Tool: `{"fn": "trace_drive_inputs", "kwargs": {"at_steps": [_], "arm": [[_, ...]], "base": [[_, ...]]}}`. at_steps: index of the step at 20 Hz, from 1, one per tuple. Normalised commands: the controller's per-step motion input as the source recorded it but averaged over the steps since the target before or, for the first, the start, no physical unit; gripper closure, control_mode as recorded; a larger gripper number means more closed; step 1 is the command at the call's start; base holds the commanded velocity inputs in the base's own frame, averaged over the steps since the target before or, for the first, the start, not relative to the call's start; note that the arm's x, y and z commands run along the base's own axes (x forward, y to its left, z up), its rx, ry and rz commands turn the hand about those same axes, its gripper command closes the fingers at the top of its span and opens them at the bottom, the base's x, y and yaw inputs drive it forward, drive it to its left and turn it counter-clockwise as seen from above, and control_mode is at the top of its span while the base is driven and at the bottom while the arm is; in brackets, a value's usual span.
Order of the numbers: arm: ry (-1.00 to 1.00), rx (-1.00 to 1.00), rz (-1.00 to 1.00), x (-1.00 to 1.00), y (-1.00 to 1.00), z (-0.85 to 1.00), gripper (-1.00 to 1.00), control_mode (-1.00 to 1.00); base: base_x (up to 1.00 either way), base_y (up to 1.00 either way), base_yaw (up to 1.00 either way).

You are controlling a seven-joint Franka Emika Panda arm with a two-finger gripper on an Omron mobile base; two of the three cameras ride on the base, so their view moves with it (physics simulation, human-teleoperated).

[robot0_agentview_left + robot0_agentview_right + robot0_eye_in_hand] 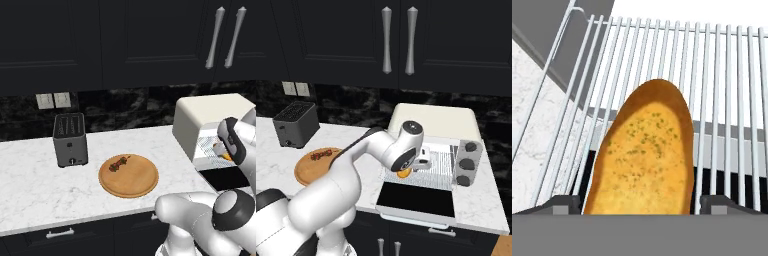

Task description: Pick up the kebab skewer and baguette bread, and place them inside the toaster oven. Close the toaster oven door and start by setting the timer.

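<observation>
The baguette bread (pixel 644 155), a golden-orange oval, lies on the wire rack (pixel 727 75) inside the cream-white toaster oven (pixel 431 122). My gripper (pixel 641 205) reaches into the oven and straddles the bread's near end. It is open, with a thin gap between the bread and each fingertip (pixel 562 204). In the right base view the baguette bread (pixel 403 173) peeks out under the hand at the rack's front. The toaster oven door (pixel 416 200) hangs folded down and open. The kebab skewer (pixel 119 164) rests on the round wooden board (pixel 128 175), left of the oven.
A dark grey slot toaster (pixel 70 140) stands on the marble counter (pixel 30 185) left of the board. The oven's knobs (pixel 468 162) sit on its right front panel. Dark cabinets with long handles (pixel 387 40) hang above. My arm stretches from the board side across to the oven mouth.
</observation>
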Motion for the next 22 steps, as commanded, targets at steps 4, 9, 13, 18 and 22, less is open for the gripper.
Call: {"fn": "trace_drive_inputs", "kwargs": {"at_steps": [4, 9, 13, 18, 22], "arm": [[0.0, 0.0, -0.04, -0.13, 0.14, 0.08, -1.0, -1.0], [-0.01, 0.0, -0.08, -0.56, 0.26, 0.46, -1.0, -1.0], [0.0, 0.0, -0.22, -0.95, 0.65, 0.38, -1.0, -1.0], [0.0, 0.0, -0.33, -0.91, 0.96, 0.17, -1.0, -1.0], [-0.03, 0.0, -0.29, -0.63, 1.0, 0.11, -1.0, -1.0]], "base": [[0.0, 0.0, 0.0], [0.0, 0.0, 0.0], [0.0, 0.0, 0.0], [0.0, 0.0, 0.0], [0.0, 0.0, 0.0]]}}
